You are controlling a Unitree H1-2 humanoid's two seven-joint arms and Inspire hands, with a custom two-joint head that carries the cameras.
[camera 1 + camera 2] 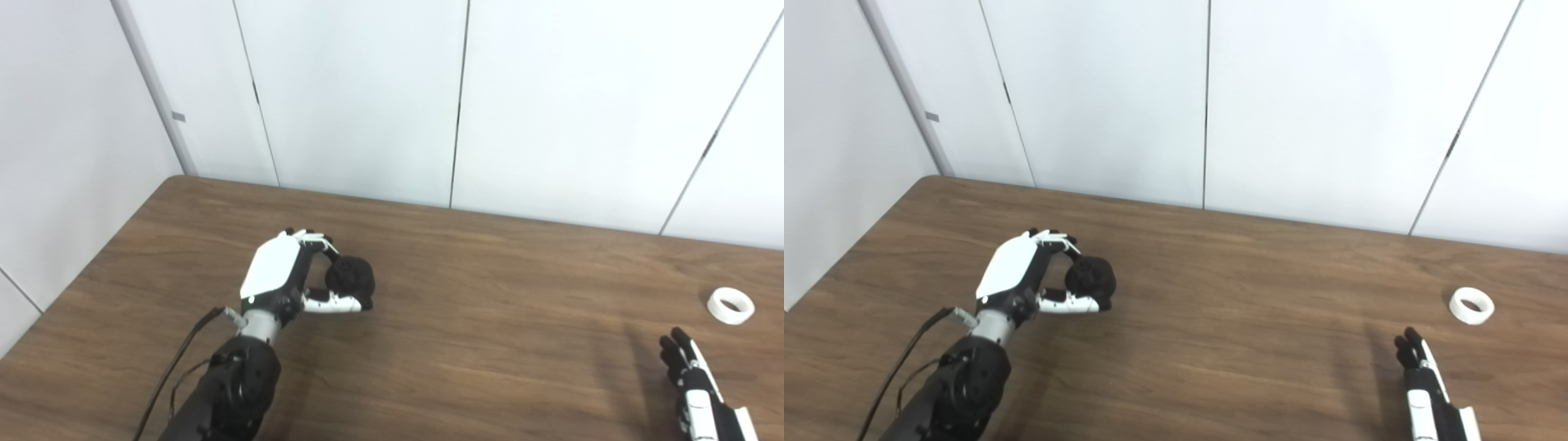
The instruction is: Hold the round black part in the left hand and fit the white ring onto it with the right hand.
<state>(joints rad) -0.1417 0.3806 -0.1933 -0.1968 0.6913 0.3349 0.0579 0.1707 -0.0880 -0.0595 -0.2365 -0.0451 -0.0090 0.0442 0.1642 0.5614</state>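
The round black part (pixel 350 278) is on the left half of the brown table (pixel 490 318). My left hand (pixel 288 275) wraps it: the fingers curl over its far side and the thumb presses along its near side. I cannot tell whether the part is lifted or still resting on the wood. The white ring (pixel 730 305) lies flat near the table's right edge. My right hand (pixel 695 386) comes in at the bottom right with its fingers stretched out, holding nothing, a short way on the near side of the ring (pixel 1472 305) and apart from it.
White wall panels (pixel 367 92) run close behind the table's far edge and along its left side. A black cable (pixel 177 361) hangs beside my left forearm.
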